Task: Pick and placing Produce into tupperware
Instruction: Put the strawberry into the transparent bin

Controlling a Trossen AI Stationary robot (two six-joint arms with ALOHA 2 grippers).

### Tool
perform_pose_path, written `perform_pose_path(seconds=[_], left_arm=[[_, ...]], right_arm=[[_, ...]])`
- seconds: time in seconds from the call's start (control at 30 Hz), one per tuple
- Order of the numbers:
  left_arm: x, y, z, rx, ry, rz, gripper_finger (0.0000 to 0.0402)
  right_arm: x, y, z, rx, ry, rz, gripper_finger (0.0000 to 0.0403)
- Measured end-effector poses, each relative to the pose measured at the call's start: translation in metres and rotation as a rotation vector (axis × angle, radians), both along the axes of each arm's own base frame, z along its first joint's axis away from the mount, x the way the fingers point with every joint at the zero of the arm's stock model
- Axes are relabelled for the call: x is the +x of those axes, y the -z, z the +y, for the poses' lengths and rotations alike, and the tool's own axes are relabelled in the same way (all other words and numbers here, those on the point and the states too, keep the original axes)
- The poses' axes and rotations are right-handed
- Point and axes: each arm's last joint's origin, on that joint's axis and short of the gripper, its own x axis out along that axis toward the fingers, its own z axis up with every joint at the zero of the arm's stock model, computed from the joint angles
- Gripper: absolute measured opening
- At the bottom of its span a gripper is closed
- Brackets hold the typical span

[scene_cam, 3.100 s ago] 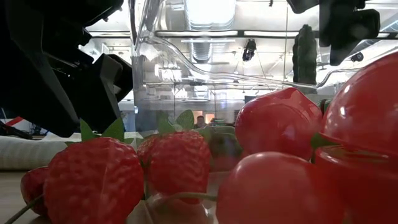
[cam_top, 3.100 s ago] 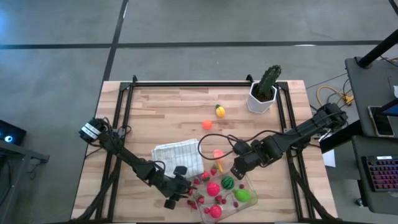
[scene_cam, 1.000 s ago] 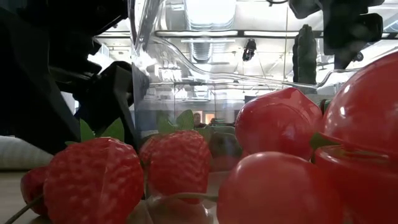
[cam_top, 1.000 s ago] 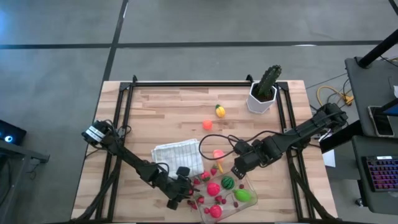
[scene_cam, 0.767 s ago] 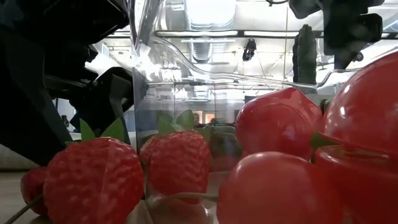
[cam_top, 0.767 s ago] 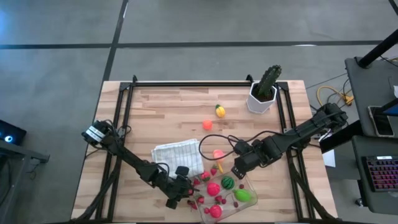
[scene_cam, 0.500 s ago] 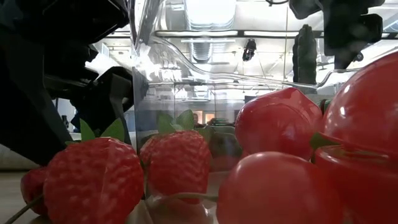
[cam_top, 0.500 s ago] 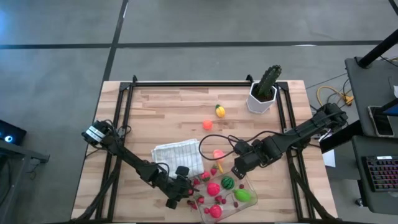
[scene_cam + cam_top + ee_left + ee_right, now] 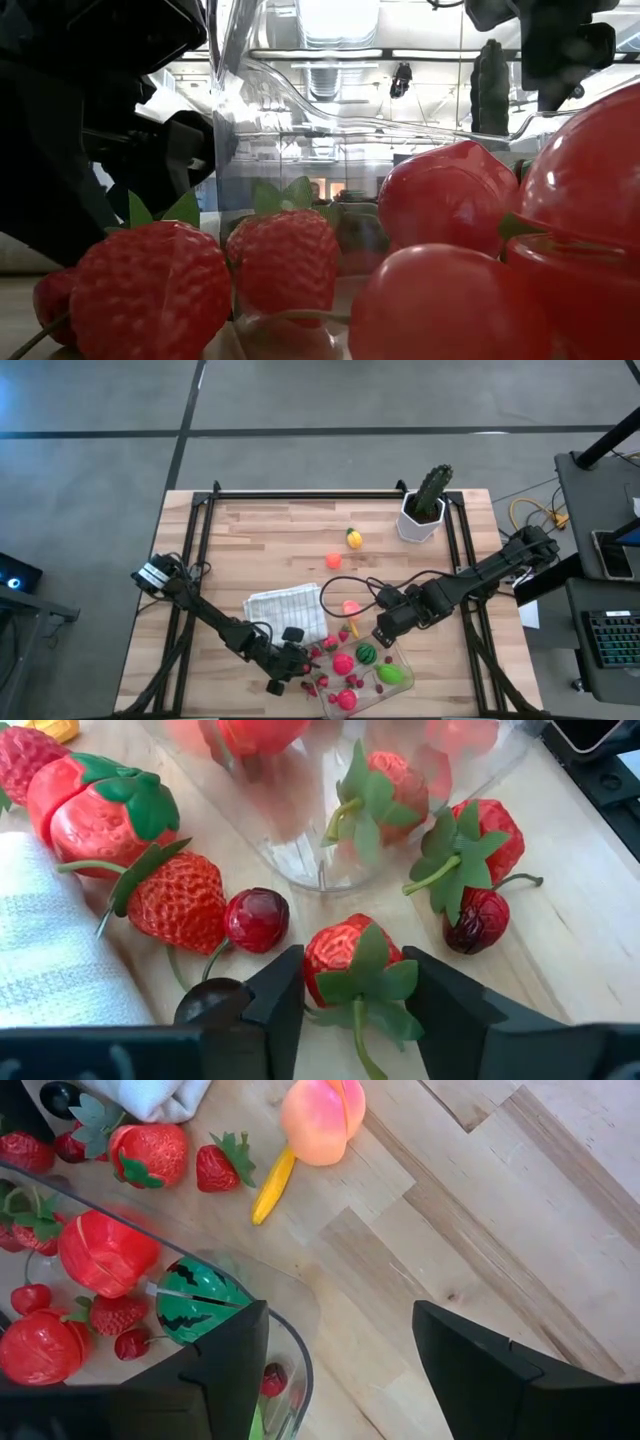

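Left wrist view: closing narrowly on a small strawberry (image 9: 350, 955) between the left gripper (image 9: 352, 985) fingers, just outside the tupperware (image 9: 300, 850) corner.
Holding the right gripper (image 9: 340, 1355) wide and empty over the tupperware's far rim, farther from the berry.

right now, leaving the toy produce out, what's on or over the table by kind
dark robot grippers: 2 (left gripper, right gripper)
clear plastic rectangular container: 1
white checked folded cloth: 1
dark green cactus in a white pot: 1
total: 5
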Motion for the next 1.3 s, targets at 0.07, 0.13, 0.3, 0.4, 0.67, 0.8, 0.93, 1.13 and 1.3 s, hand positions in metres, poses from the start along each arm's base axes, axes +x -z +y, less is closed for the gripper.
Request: perform_pose_path(seconds=[0.07, 0.13, 0.3, 0.4, 0.67, 0.8, 0.93, 1.13, 1.3], left_arm=[[0.0, 0.0, 0.0, -0.001, 0.0, -0.001, 0.0128], [0.0, 0.0, 0.0, -0.001, 0.0, -0.001, 0.0128], [0.0, 0.0, 0.0, 0.0, -0.001, -0.001, 0.0141], [0.0, 0.0, 0.001, 0.008, -0.012, -0.004, 0.014], [-0.004, -0.026, 0.005, 0.034, -0.022, 0.015, 0.0134], [-0.011, -0.053, 0.011, 0.075, -0.044, 0.023, 0.0133], [-0.021, -0.083, 0.019, 0.093, -0.079, -0.004, 0.0133], [-0.023, -0.13, 0.025, 0.042, -0.121, -0.116, 0.0133], [-0.002, -0.155, 0.025, -0.016, -0.161, -0.193, 0.0132]], right_arm=[[0.0, 0.0, 0.0, 0.0, 0.0, 0.001, 0.024], [0.0, 0.0, 0.0, 0.0, 0.001, 0.0, 0.0242], [0.0, 0.0, 0.0, 0.001, 0.003, 0.0, 0.024], [0.0, 0.0, 0.0, 0.01, 0.03, 0.0, 0.024], [-0.001, 0.0, 0.0, 0.006, 0.029, 0.005, 0.0239], [-0.002, 0.0, -0.001, -0.001, 0.029, 0.016, 0.0238], [-0.004, 0.001, -0.002, -0.034, 0.037, 0.029, 0.024], [-0.009, 0.0, -0.002, -0.075, 0.046, 0.043, 0.0236], [-0.021, -0.006, 0.0, -0.136, 0.084, 0.036, 0.0239]])
